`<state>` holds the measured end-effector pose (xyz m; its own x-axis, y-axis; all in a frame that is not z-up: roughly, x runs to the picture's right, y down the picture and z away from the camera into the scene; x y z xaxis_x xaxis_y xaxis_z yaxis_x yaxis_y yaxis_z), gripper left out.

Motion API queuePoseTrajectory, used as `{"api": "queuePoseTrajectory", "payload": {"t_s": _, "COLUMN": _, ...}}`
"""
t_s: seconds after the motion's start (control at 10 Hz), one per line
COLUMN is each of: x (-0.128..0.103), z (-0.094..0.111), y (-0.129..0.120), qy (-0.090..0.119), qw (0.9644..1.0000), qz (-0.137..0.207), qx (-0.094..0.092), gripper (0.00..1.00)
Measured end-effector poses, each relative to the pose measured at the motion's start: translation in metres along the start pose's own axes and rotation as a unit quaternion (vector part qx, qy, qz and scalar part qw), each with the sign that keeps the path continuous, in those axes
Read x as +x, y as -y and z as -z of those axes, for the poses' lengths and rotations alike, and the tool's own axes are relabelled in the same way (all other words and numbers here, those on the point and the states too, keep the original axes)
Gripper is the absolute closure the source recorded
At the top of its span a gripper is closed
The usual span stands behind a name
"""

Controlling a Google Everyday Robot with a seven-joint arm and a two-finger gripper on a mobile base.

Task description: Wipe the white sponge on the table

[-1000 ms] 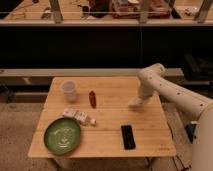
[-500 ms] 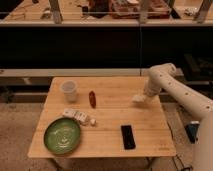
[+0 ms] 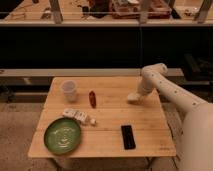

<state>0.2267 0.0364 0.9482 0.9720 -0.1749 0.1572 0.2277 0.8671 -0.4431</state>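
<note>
The light wooden table [image 3: 107,127] fills the middle of the camera view. My arm reaches in from the right, and my gripper [image 3: 135,96] points down at the tabletop near its far right part. A small off-white block, the white sponge [image 3: 131,98], sits on the wood right at the gripper's tip. The gripper merges with it, so I cannot make out the hold.
A translucent white cup [image 3: 69,91] stands at the far left, with a small red object [image 3: 92,98] beside it. A white-labelled bottle lies above a green plate [image 3: 62,135] at the front left. A black phone [image 3: 128,136] lies front centre-right.
The arm's end with the pale block slid a little to the right along the tabletop, then back to the left. The other objects have not moved.
</note>
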Motion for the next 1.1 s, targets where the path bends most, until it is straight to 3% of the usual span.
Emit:
{"api": "queuePoseTrajectory", "payload": {"t_s": 0.2, "x": -0.017, "z": -0.03, "y": 0.015, "qy": 0.005, "qw": 0.9999, "qz": 0.013, "qx": -0.007, "gripper": 0.96}}
{"api": "queuePoseTrajectory", "payload": {"t_s": 0.4, "x": -0.039, "z": -0.047, "y": 0.028, "qy": 0.017, "qw": 0.9994, "qz": 0.028, "qx": -0.01, "gripper": 0.96}}
{"api": "queuePoseTrajectory", "payload": {"t_s": 1.1, "x": -0.045, "z": -0.044, "y": 0.024, "qy": 0.021, "qw": 0.999, "qz": 0.038, "qx": -0.013, "gripper": 0.96}}
